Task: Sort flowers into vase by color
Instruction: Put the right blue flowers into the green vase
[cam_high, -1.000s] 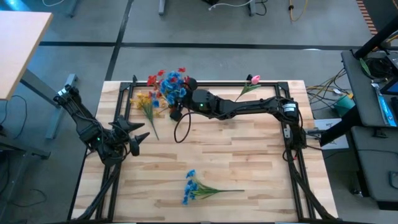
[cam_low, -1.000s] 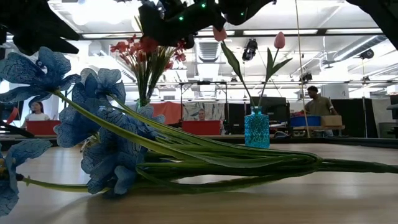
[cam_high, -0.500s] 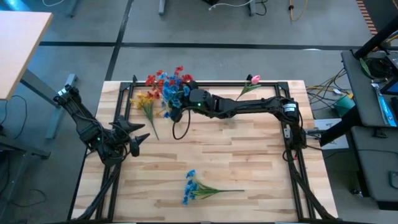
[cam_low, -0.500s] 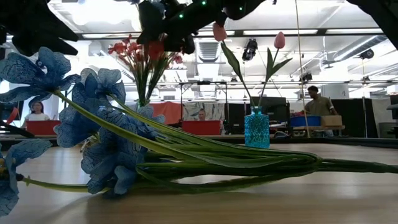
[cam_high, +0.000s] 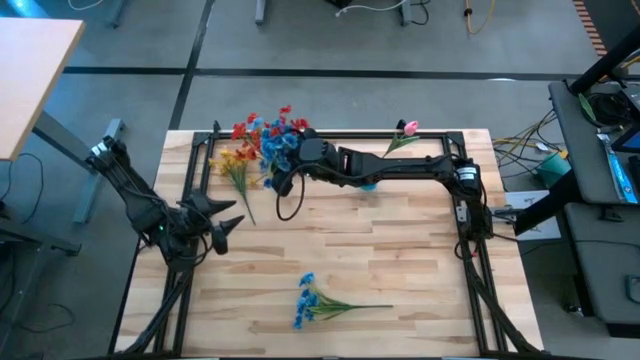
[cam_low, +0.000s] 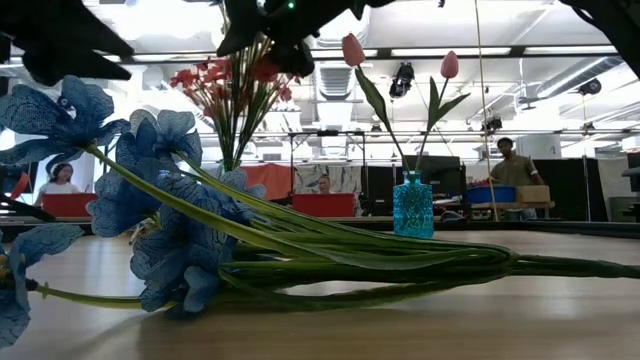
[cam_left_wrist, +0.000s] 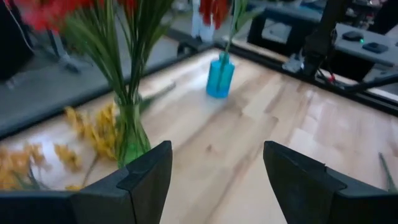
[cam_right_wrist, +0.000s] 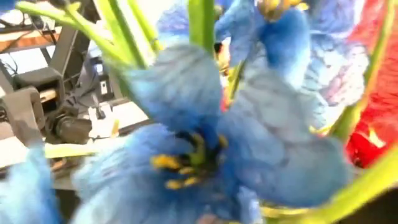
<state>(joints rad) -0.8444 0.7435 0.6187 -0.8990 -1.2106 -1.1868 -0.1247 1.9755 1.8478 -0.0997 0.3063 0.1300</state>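
- Wooden slats make up the surface (cam_high: 400, 250), framed by a black rail, with grey floor all round it.
- At the far left corner stands a green glass vase (cam_left_wrist: 130, 134) holding red flowers (cam_high: 243, 128); the overhead camera hides the vase under its blooms.
- Blue flowers (cam_high: 280, 145) hang just beside the red ones, right at the right gripper (cam_high: 296, 150), whose arm reaches across from the right rail. Its fingers are buried among petals and cannot be made out, so whether they hold the stems cannot be told. The right wrist camera sees mostly blurred blue petals pressed close against it.
- Yellow flowers (cam_high: 235, 165) lie flat on the surface near the vase's foot.
- A small blue vase (cam_low: 412, 205) holds pink tulip buds (cam_low: 449, 64); from above, the right arm covers most of this vase.
- A second blue spray (cam_high: 310, 298) lies alone near the front edge, stems pointing right, well apart from everything else.
- The left gripper (cam_high: 222, 225) hovers at the left side, its fingers (cam_left_wrist: 146, 177) spread wide and holding nothing.
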